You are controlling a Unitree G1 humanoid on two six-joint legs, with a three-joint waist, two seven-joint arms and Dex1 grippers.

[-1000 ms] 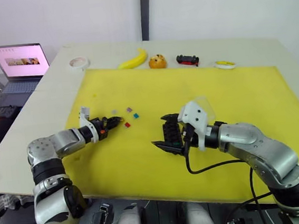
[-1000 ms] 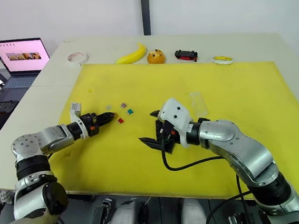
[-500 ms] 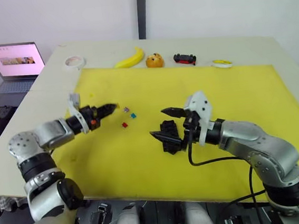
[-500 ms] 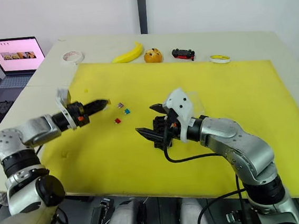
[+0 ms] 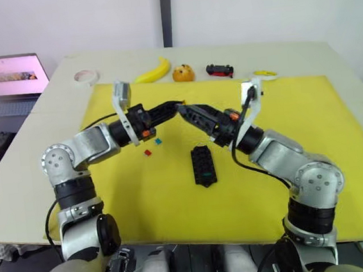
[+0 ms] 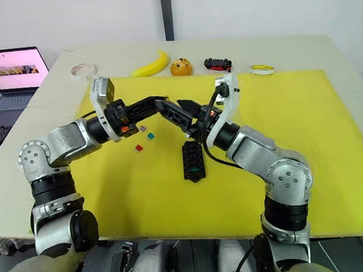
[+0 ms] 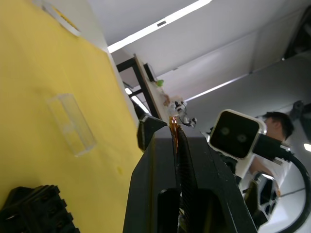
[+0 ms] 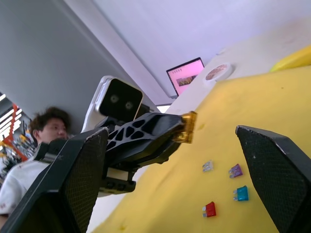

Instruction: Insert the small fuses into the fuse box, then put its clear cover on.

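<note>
Left gripper [image 8: 183, 127] pinches an orange fuse [image 8: 188, 126], raised between your right gripper's [image 8: 170, 160] spread fingers. Your fuse box [image 5: 203, 165] lies on the mat below them; loose fuses [image 8: 210, 209] rest beside it.

- Both eye views look forward and down from head height over the yellow mat [image 5: 297, 137] on the tabletop [image 5: 51, 116], sharing the whole scene.
- Left wrist view sits close behind its end effector [image 7: 175, 141], facing the clear cover [image 7: 73, 124].
- Right wrist view faces the laptop [image 8: 183, 76] at 10 o'clock.
</note>
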